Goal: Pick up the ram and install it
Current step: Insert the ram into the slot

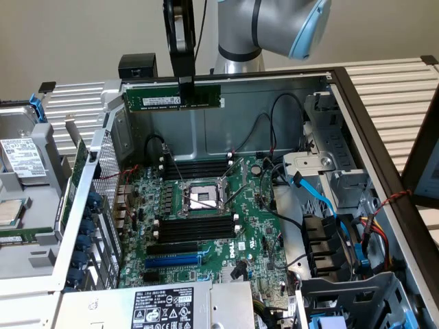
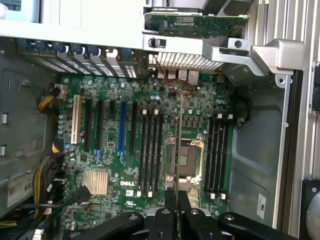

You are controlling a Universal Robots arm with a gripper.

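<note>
The fingers of the gripper [image 1: 184, 83] are closed nearly all the way, pinching the ram [image 1: 147, 96] at the middle of its top edge. The green stick hangs level, long side horizontal and white label facing the exterior view, in the air above the open computer case [image 1: 274, 96], level with the case's far wall and well clear of the board below.

Inside the case lies the green motherboard [image 1: 260, 233]. At its centre sits the CPU socket [image 1: 200, 197], with a bank of long black memory slots [image 1: 195, 229] on the near side and a second bank [image 1: 195, 168] on the far side; all look unfilled. A blue slot [image 1: 173, 260] lies nearer the camera still. To the exterior view's right, a blue cable [image 1: 319, 195] and black wires run toward a drive bay. A labelled power supply [image 1: 161, 308] sits at the near edge.

In the wrist view the ram [image 2: 179, 145] shows edge-on as a thin line over the socket area.
</note>
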